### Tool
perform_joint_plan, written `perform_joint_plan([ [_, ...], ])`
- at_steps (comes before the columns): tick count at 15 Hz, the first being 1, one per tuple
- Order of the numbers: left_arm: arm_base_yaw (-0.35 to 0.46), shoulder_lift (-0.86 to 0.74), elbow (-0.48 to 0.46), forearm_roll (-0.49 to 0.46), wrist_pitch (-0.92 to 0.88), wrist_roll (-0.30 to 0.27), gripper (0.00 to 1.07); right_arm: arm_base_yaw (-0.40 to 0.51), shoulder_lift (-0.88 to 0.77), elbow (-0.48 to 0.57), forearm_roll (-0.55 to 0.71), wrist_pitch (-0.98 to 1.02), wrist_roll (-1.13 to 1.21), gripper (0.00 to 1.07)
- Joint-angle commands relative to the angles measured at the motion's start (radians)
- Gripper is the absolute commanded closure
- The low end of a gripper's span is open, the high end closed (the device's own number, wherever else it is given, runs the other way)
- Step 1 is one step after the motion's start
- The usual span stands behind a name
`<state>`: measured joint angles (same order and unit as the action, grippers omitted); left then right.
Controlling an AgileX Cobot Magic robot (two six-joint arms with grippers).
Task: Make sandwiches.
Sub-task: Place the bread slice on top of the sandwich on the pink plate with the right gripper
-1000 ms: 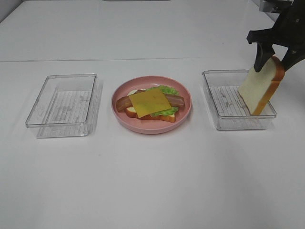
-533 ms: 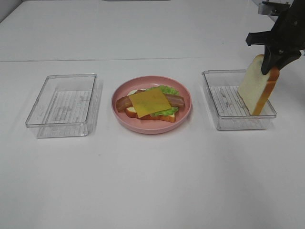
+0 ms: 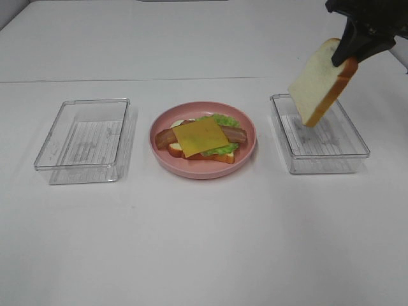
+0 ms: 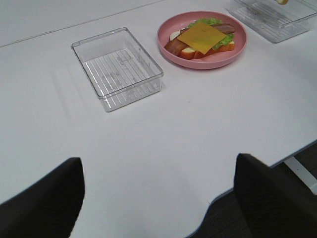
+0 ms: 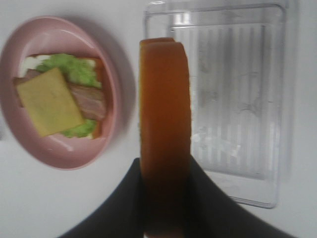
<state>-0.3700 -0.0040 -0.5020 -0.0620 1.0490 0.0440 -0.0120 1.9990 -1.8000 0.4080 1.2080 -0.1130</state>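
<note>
On the pink plate (image 3: 204, 172) lies a stack: a bread slice (image 3: 173, 148) at the bottom, green lettuce (image 3: 220, 119), bacon strips (image 3: 234, 134), and a yellow cheese square (image 3: 199, 136) on top. My right gripper (image 3: 344, 57) is shut on the second bread slice (image 3: 317, 81) and holds it tilted in the air above the right clear tray (image 3: 319, 164). In the right wrist view the slice's orange-brown crust (image 5: 164, 114) runs between the gripper's fingers (image 5: 128, 198). My left gripper (image 4: 158, 163) is open and empty, far from the plate (image 4: 208, 62), near the table's front edge.
An empty clear tray (image 3: 83, 141) stands left of the plate. The right tray holds nothing. The table's front edge (image 4: 247, 173) shows in the left wrist view.
My right gripper has lifted the bread slice up out of the right tray and carried it a little to the left. The plate and trays have not moved.
</note>
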Motion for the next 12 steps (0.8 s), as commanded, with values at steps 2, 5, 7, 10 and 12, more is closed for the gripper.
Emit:
perform_joint_plan([
  [2,-0.003,-0.024,0.001,-0.003,-0.009,0.005,0.27,0.014,-0.027,0.016,0.218,0.028,-0.050,1.07],
  [5,-0.003,-0.024,0.001,-0.003,-0.009,0.005,0.27,0.093,-0.027,0.169,0.377,-0.093,-0.113,1.07],
  [7,-0.003,-0.024,0.001,-0.003,-0.009,0.005,0.27,0.145,-0.019,0.269,0.498,-0.256,-0.129,1.07],
  [10,-0.003,-0.024,0.001,-0.003,-0.009,0.005,0.27,0.178,0.013,0.347,0.657,-0.344,-0.204,1.07],
  [12,-0.003,-0.024,0.001,-0.003,-0.009,0.005,0.27,0.188,0.052,0.381,0.801,-0.354,-0.274,1.07],
])
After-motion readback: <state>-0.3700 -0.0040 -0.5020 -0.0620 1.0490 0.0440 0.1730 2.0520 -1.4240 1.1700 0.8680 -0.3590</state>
